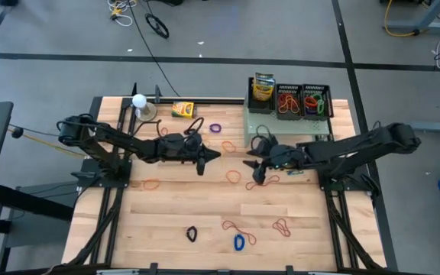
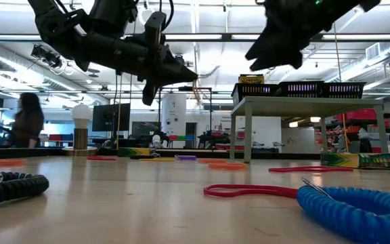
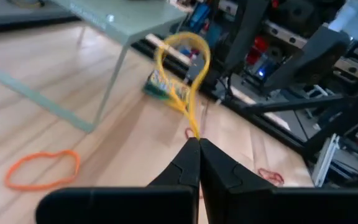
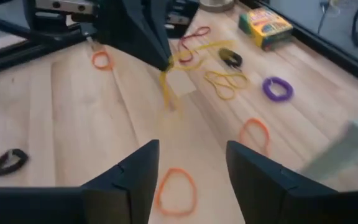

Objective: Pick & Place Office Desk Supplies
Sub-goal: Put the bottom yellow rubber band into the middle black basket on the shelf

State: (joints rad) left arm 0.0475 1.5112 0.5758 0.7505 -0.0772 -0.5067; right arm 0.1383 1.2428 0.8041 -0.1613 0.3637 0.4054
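Wood table (image 1: 174, 221), bands scattered. L gripper (image 3: 197, 146) mid-table, off the surface, fingers pinched on yellow rubber band (image 3: 182, 68). R gripper (image 4: 188, 162) opposite, fingers spread, nothing held.

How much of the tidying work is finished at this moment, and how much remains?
Done: the mesh trays on the green shelf already hold a crayon box and rubber bands. In hand: the left gripper is shut on a yellow rubber band above the table; the right gripper hangs open nearby, holding nothing. Left: many loose bands, such as the purple band, and a second crayon box on the table.
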